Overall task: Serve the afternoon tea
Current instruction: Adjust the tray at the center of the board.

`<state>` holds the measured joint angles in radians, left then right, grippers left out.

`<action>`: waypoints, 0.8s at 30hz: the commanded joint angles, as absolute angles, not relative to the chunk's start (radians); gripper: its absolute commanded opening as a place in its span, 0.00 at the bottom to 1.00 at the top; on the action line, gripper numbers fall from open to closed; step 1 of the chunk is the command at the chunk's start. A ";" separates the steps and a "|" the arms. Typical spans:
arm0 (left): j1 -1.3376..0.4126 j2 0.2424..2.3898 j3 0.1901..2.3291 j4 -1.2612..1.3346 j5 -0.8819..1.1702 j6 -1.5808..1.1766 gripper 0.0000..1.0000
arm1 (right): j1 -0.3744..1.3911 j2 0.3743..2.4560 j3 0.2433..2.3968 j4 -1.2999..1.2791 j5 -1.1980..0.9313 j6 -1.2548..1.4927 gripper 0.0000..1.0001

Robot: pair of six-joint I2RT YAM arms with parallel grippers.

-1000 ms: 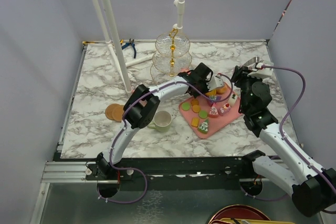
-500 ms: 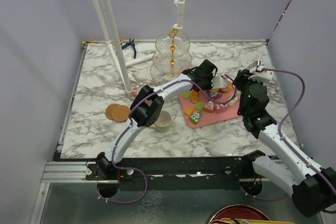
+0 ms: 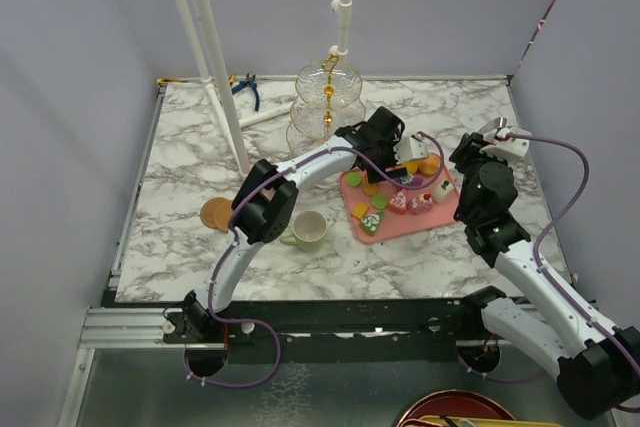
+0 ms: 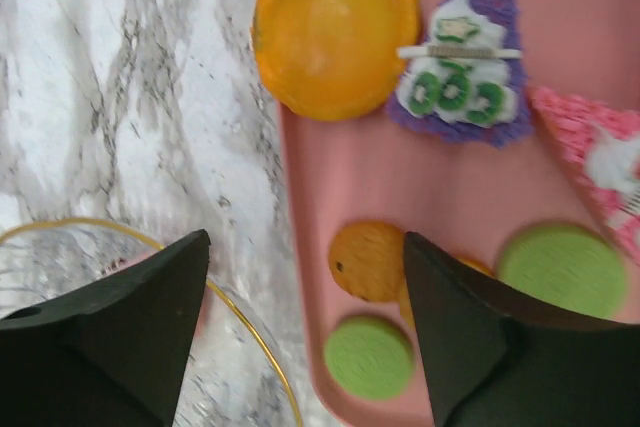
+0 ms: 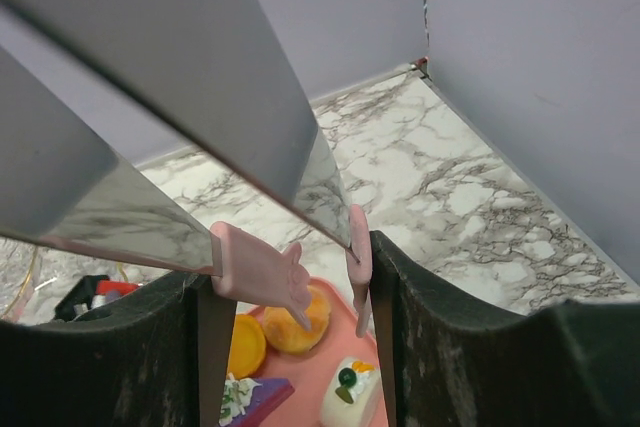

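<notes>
1. Two black fingers of the left gripper [image 4: 305,252] stand spread apart with nothing between them. We see them above the left edge of the flat pink tray [image 4: 320,177].
2. Under that gap lies a small orange macaron [image 4: 367,260]. There is a green macaron [image 4: 368,357] at 6 o'clock and a second green macaron [image 4: 560,267] at 4 o'clock.
3. Farther out on the tray, a large orange macaron [image 4: 335,32] sits at 12 o'clock. A purple cake wedge [image 4: 460,57] topped with white cream is at 1 o'clock, and a pink cake [image 4: 600,147] is at 3 o'clock.
4. At 8 o'clock of this wrist view, a gold-rimmed glass tier of the three-tier stand [image 4: 80,252] shows just beside the tray, partly under the left finger.
5. The right gripper [image 5: 295,267] has its fingers clamped on a shiny grey utensil with pink tips [image 5: 260,272]. The utensil is so close to the camera that we make out only pink edges and a shiny grey surface. Sweets on the tray show below it.
6. From above, the stand rises at 12 o'clock of the marble table [image 3: 180,147]. The tray lies at 4 o'clock of the stand, and the left gripper is over the tray's far left corner.
7. The right gripper holds the utensil in the air at 2 o'clock of the tray.
8. The pale-green mug [image 3: 308,232] stands at 9 o'clock of the tray. The brown coasters [image 3: 216,213] lie at 9 o'clock of that mug, partly covered by the left arm [image 3: 265,209].
</notes>
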<state>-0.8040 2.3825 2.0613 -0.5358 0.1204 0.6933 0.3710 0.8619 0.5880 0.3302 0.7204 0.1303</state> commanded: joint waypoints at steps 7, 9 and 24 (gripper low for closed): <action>-0.810 2.094 1.846 -0.583 0.364 0.533 0.99 | 0.359 0.819 0.704 0.251 0.633 0.133 0.53; -0.810 2.054 1.828 -0.620 0.407 0.511 0.99 | 0.359 0.824 0.724 0.202 0.575 0.156 0.53; -0.771 1.628 1.788 -0.836 0.380 0.328 0.99 | 0.359 0.850 0.703 0.037 0.437 0.261 0.61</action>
